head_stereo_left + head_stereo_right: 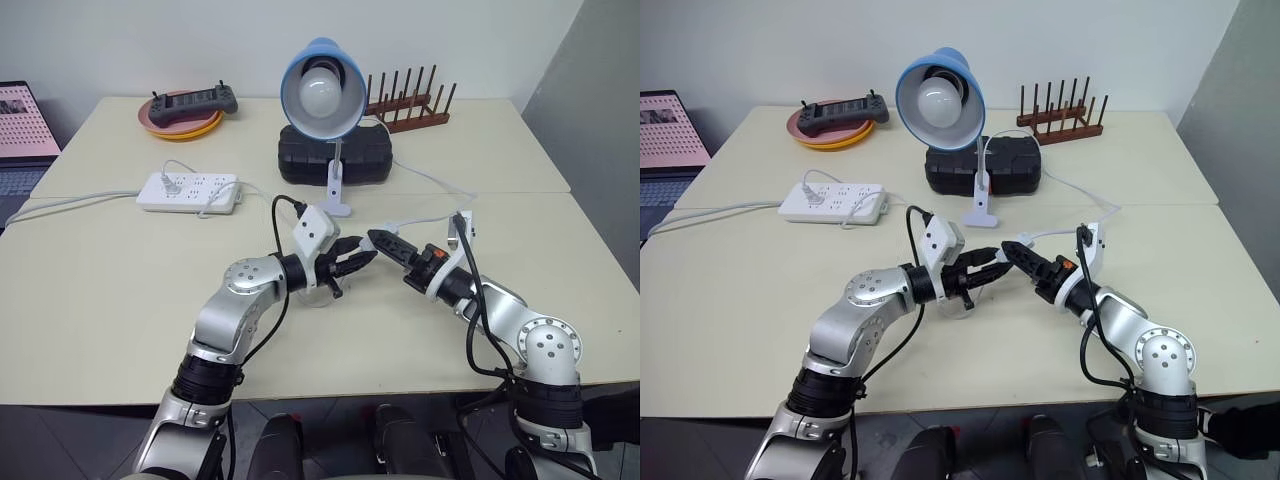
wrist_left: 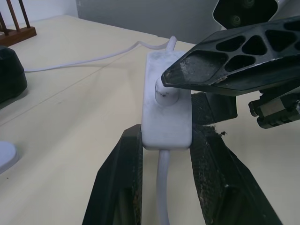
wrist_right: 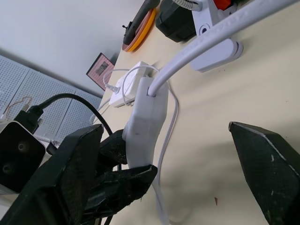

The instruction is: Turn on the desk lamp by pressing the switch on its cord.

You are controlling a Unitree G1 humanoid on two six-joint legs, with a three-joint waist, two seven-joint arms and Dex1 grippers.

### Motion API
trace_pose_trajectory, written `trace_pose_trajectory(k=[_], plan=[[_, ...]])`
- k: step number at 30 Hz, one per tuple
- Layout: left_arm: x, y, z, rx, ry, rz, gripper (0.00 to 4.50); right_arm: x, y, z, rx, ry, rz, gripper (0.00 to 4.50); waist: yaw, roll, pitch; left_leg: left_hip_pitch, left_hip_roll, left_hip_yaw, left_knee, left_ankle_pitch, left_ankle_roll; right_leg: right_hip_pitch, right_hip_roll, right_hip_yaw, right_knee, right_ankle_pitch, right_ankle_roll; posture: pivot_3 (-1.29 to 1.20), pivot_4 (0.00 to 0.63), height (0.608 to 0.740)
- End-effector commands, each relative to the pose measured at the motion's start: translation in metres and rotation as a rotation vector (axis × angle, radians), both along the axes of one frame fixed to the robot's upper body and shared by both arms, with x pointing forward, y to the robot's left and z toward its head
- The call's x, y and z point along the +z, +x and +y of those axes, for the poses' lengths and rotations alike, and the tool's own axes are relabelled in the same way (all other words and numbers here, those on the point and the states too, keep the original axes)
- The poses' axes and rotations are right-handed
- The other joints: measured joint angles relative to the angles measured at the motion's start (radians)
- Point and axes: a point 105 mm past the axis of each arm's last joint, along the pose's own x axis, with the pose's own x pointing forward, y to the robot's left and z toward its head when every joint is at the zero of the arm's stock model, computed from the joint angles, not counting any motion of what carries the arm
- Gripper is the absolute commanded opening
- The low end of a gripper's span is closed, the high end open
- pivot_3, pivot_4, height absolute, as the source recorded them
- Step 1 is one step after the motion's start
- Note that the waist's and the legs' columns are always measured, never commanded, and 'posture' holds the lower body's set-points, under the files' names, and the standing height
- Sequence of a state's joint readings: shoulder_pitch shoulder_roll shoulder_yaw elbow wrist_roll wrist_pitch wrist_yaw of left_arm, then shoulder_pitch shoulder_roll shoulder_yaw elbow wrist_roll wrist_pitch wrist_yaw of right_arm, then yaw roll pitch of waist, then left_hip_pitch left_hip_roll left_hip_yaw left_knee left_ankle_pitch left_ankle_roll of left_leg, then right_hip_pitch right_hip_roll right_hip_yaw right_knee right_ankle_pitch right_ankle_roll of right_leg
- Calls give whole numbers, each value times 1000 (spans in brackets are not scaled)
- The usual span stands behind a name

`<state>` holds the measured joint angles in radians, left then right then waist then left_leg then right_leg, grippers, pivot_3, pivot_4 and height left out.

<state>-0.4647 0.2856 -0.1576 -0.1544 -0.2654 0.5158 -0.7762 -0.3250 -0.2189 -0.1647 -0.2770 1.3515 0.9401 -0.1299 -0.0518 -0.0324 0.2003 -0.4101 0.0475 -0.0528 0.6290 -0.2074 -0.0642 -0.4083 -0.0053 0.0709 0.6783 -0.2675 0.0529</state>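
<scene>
Switch sits clamped between the left gripper's fingers, held above the middle of the table. Right gripper has jaws spread, one fingertip on the switch's rocker. Lamp stands unlit toward the back edge.

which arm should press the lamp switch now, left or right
Right. The left gripper is shut on the switch, holding it steady, so it is occupied. The right gripper is open, with one fingertip already at the rocker, so it is probably best placed to press.
</scene>
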Motion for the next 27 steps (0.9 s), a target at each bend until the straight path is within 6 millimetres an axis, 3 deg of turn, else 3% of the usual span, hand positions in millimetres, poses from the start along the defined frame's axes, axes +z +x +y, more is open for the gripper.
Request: trace_pose_trajectory(k=[1, 16, 23, 25, 27], plan=[[16, -1, -2, -18, -19, -61, 1095, 9, 0, 2, 21, -15, -50, 3464, 0, 0, 0, 0, 0, 0, 0, 0, 0, 0, 0, 0, 0, 0, 0, 0, 150, 740], [18, -2, -4, -11, -26, -64, 1095, 8, 2, 8, 32, -33, -61, 465, 0, 0, 0, 0, 0, 0, 0, 0, 0, -1, 0, 0, 0, 0, 0, 0, 150, 740], [18, -2, -4, -9, -24, -65, 1095, 14, 1, 7, 47, 21, -61, 449, 0, 0, 0, -1, 0, 0, 0, 0, 0, -1, 0, 0, 0, 0, 0, 0, 150, 740], [18, -2, -4, -9, -24, -66, 1095, 18, 2, 6, 39, 51, -61, 1160, 0, 0, 0, -1, 0, 0, 0, 0, 0, -1, 0, 0, 0, 0, 0, 0, 150, 740], [18, -2, -4, -10, -25, -66, 1095, 18, 5, 5, 28, 54, -56, 1513, 0, 0, 0, -1, 0, 0, 0, 0, 0, -1, 0, 0, 0, 0, 0, 0, 150, 740]])
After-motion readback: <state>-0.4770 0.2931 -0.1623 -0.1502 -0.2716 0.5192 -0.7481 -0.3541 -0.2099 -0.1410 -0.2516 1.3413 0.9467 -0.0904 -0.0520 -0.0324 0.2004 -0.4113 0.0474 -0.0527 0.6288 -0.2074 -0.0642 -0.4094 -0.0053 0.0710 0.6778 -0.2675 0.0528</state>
